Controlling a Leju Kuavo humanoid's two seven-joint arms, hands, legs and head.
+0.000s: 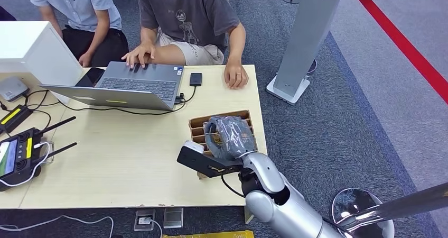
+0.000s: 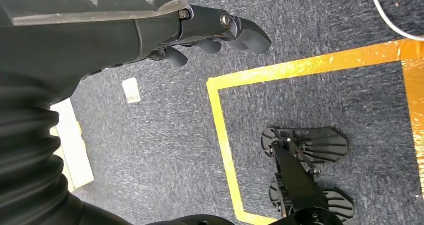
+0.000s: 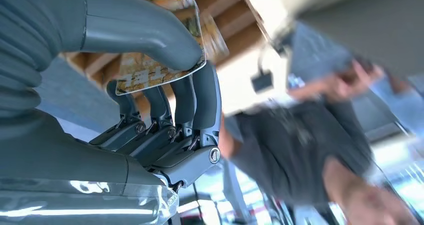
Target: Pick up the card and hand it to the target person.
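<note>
Right robot hand (image 1: pixel 228 136): over the slotted cardboard box (image 1: pixel 196 125) at the tabletop (image 1: pixel 132 158) edge, thumb and fingers (image 3: pixel 200 102) pinching the card (image 3: pixel 150 70). Left robot hand (image 2: pixel 200 32): hanging above carpet and yellow floor tape (image 2: pixel 222 135), fingers open and extended, holding nothing. Person in grey T-shirt (image 1: pixel 190 16): seated opposite, hand on laptop (image 1: pixel 132 84).
</note>
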